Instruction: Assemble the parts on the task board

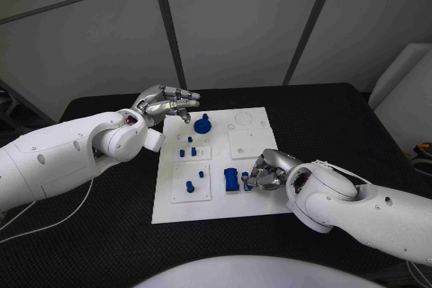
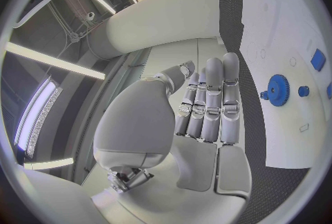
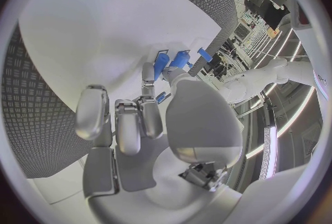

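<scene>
Two white robot arms reach over a black table with a finely ribbed mat surface, backed by pale grey wall panels. A flat white rectangular task board lies at the table's centre. Small glossy blue parts stand on it: a toothed gear near the far edge, short pegs mid-board, a cylinder nearer. The left hand, silver and smooth, hovers at the board's far left corner, fingers straight, pressed together, holding nothing. The right hand curls its fingers beside the cylinder, pinching a small blue part.
</scene>
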Action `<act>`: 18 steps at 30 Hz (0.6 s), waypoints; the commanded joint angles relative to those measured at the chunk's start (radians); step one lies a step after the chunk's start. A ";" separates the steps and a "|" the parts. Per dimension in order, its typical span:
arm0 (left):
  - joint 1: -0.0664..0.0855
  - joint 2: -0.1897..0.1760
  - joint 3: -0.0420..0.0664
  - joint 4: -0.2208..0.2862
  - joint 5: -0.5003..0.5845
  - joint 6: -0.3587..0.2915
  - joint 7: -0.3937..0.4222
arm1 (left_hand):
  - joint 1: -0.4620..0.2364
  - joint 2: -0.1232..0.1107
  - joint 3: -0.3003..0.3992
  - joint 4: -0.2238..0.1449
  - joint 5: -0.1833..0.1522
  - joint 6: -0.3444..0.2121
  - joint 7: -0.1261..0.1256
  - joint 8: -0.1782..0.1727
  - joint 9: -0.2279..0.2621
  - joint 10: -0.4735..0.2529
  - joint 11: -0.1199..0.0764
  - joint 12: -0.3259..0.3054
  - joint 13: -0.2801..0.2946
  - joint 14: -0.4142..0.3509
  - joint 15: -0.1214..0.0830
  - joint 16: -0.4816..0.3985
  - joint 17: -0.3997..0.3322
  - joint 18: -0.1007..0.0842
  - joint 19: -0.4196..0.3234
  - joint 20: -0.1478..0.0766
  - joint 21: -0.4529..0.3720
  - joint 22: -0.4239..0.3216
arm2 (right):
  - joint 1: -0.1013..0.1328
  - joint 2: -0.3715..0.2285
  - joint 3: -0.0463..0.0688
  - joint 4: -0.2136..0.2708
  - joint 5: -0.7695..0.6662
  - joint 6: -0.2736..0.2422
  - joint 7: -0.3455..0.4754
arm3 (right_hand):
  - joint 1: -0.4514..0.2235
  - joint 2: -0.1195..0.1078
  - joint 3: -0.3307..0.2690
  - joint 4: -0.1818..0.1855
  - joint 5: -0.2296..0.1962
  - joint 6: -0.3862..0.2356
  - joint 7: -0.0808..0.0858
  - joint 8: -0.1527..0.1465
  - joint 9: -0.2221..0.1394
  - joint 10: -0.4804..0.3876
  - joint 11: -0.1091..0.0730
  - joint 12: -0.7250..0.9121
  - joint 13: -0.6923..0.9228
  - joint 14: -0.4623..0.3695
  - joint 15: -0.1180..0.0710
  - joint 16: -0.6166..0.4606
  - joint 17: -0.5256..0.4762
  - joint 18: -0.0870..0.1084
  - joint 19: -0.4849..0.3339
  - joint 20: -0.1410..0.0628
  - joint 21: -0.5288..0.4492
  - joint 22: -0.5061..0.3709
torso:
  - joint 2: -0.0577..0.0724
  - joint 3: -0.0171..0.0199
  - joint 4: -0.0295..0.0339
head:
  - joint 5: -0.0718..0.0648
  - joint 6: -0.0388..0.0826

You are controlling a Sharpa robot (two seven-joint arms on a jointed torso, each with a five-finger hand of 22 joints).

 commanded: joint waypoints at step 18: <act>0.001 0.001 0.001 -0.001 0.002 0.014 -0.004 | -0.008 0.008 0.004 0.000 0.006 -0.006 0.003 0.000 0.000 -0.008 -0.001 0.006 -0.001 -0.009 0.000 -0.001 -0.001 -0.017 -0.007 0.001 -0.004 0.001 | -0.001 0.003 -0.002 0.007 -0.010 -0.008 0.031 | -0.126 0.042 -0.171 0.006 -0.274 -0.028 0.003 0.019 0.028 0.030 -0.003 -0.004 0.133 0.100 -0.003 0.002 0.243 -0.008 -0.003 -0.003 -0.007 -0.008 | 0.000 0.0002 -0.0006 | -0.002 0.002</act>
